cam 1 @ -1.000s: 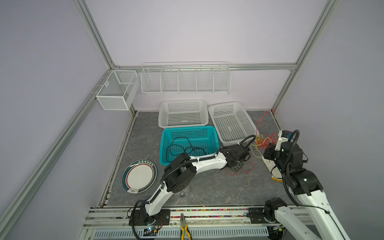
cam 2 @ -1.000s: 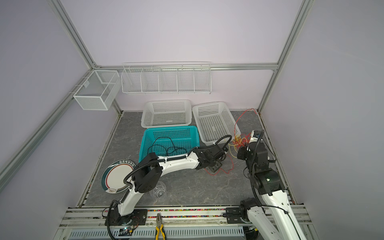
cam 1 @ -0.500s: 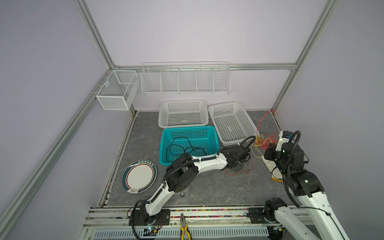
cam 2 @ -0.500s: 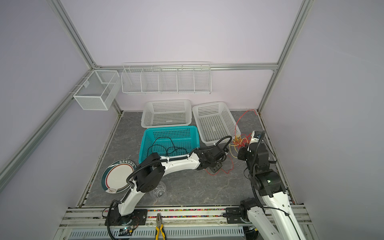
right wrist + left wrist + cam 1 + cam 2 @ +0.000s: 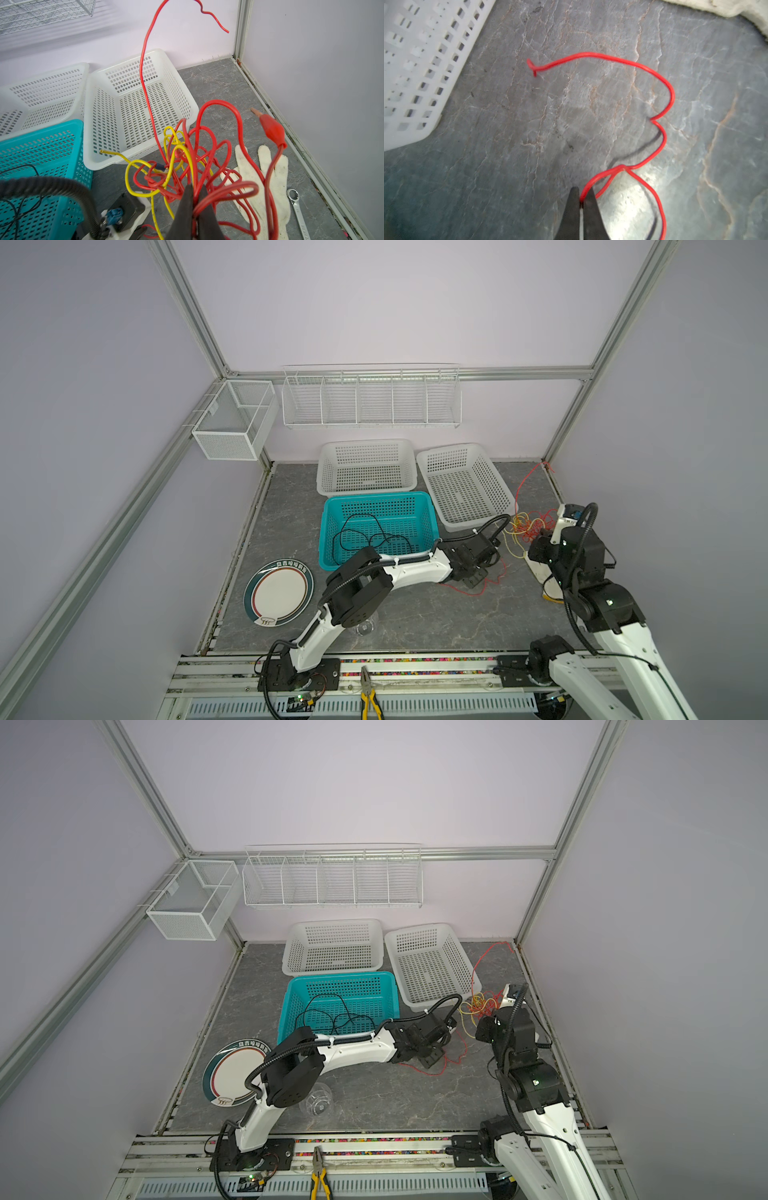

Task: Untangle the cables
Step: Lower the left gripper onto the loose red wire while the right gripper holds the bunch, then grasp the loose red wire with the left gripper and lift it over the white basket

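The cables form a red and yellow tangle (image 5: 182,158), lifted off the grey floor beside a white basket; it also shows in both top views (image 5: 528,529) (image 5: 482,1006). My right gripper (image 5: 195,190) is shut on red strands of that tangle. One red strand (image 5: 145,83) rises high toward the back wall, and a red alligator clip (image 5: 272,128) hangs from another. A separate length of red cable (image 5: 602,55) lies curled on the floor, and my left gripper (image 5: 581,194) (image 5: 478,578) is shut on it close to the floor. A black cable (image 5: 365,537) lies inside the teal basket (image 5: 376,497).
Two white baskets (image 5: 365,445) (image 5: 449,450) stand behind the teal one. A plate (image 5: 278,593) and a clear glass (image 5: 318,1100) sit at the front left. A white glove (image 5: 268,166) and a wrench (image 5: 297,207) lie by the right wall. Yellow-handled pliers (image 5: 368,695) rest on the front rail.
My left gripper has closed on the red cable on the floor. Both arms have stayed nearly where they were.
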Controlling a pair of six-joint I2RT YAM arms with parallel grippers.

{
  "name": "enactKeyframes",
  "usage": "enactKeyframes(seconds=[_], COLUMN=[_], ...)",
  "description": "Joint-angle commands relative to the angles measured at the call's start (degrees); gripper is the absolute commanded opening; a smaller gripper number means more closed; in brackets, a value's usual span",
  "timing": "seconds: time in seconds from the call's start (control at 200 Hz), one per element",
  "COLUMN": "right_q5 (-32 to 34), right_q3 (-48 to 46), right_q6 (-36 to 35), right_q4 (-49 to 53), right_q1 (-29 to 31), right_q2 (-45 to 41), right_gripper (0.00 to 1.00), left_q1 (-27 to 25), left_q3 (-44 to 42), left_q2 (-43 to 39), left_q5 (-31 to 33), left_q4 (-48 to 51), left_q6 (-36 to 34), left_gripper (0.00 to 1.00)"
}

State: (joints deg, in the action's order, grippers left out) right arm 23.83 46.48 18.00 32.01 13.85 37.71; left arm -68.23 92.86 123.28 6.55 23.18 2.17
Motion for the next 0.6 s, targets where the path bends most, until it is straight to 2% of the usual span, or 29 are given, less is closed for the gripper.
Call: enactKeyframes(seconds=[0.0, 0.315, 0.595], right_q5=[2.2, 3.8, 4.0], right_q3=[0.4, 0.3, 0.0], right_q6=[0.4, 0.4, 1.7], right_q4=[-0.5, 2.1, 4.8], right_q1=[-0.4, -0.5, -0.5], right_q2=[-1.1, -2.7, -5.3], right_gripper=[0.09, 0.09, 0.09], left_q1=[-1.0, -1.0, -0.8], left_q3=[-2.0, -9.1, -12.0], left_q2=[-7.6, -21.9, -27.4], left_q5=[-1.6, -1.4, 11.9], left_q4=[-3.2, -8.0, -8.7], left_q6=[-2.6, -5.2, -4.4], left_gripper=[0.0, 0.0, 0.0])
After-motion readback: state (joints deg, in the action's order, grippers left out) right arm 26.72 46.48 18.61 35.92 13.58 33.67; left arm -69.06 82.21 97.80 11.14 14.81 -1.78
